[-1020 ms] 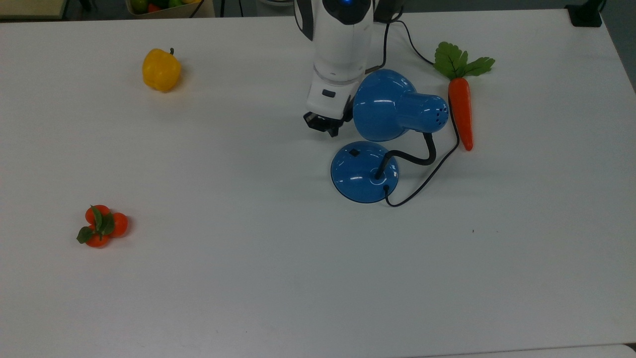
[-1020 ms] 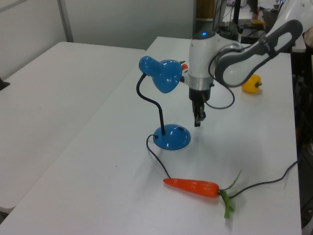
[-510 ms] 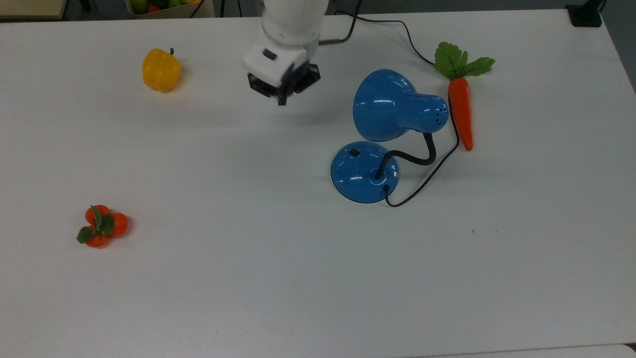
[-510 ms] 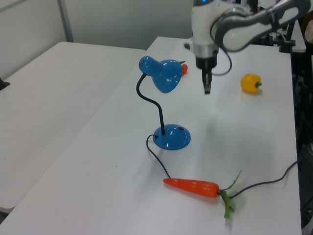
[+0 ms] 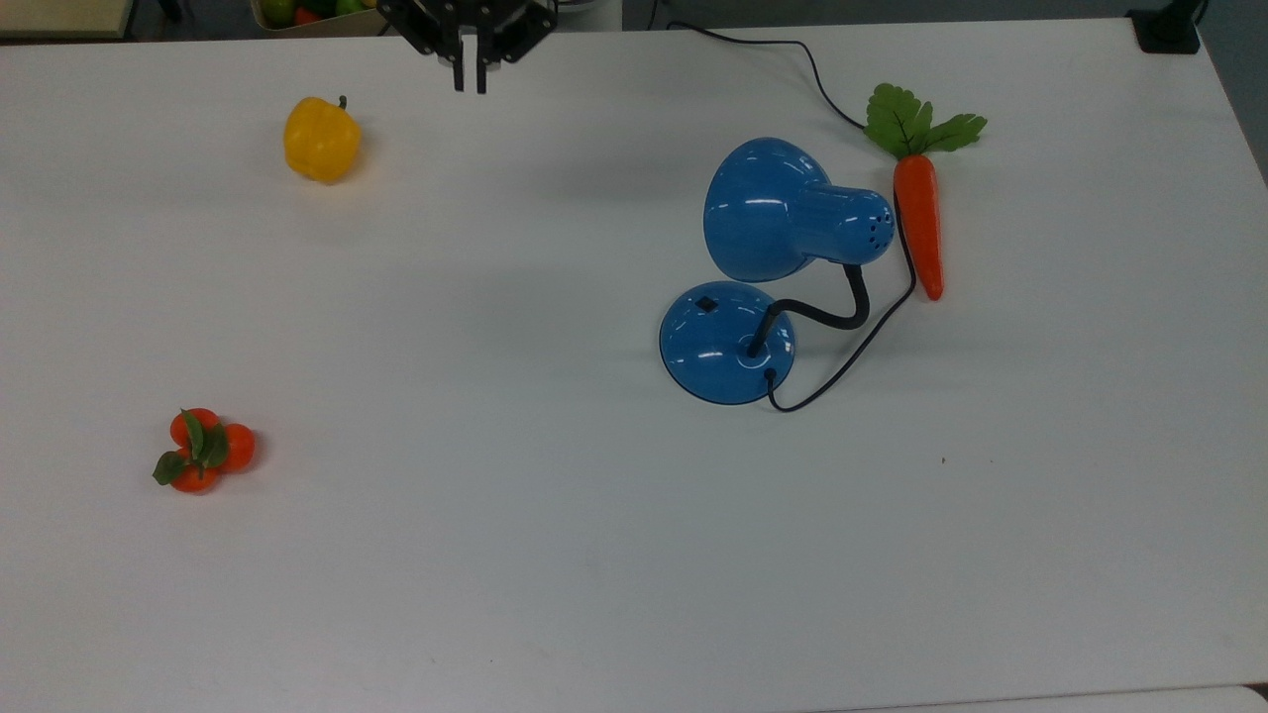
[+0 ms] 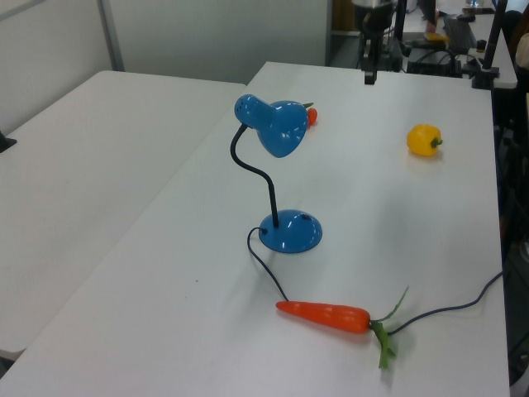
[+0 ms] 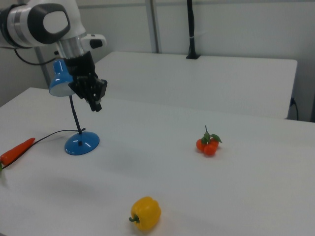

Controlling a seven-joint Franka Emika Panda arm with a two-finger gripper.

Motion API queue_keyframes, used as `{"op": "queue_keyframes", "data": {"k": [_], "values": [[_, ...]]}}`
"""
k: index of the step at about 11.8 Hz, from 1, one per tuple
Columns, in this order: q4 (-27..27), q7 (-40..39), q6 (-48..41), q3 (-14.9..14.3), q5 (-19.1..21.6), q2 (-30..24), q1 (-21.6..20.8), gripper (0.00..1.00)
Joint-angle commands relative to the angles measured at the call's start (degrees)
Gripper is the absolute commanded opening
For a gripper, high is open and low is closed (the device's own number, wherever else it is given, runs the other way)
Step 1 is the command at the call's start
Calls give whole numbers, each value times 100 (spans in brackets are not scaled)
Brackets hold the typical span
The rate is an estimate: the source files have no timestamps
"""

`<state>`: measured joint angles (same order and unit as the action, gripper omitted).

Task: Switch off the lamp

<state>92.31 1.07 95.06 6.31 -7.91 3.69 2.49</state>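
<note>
Since a second ago my gripper [image 5: 469,87] has drawn away from beside the lamp [image 5: 783,213] to the far table edge, at the top view's upper left of it; the lamp itself has not shifted. Lamp: stands upright on the white table [image 5: 555,555], round blue base [image 5: 726,344] flat on the surface, black gooseneck [image 5: 827,315] curving up to the shade. Shade's long axis runs roughly level, mouth facing the top view's left, vented cap toward the carrot [image 5: 919,226]. Small black switch [image 5: 705,304] on the base, untouched. Black cord [image 5: 852,352] trails from the base past the carrot. My fingers: nearly together, a narrow gap between them, holding nothing. Also present: yellow pepper [image 5: 321,140], cluster of small tomatoes [image 5: 203,451].
</note>
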Motion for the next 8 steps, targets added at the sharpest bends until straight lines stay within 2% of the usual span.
{"op": "queue_keyframes", "data": {"k": [1, 2, 3, 8], "values": [[-380, 104, -355, -24, 150, -61, 146, 63], [-407, 95, -409, -24, 150, -79, 199, 87], [-416, 95, -435, -24, 150, -105, 226, 100], [-424, 77, -839, -24, 150, -193, 287, 100]]}}
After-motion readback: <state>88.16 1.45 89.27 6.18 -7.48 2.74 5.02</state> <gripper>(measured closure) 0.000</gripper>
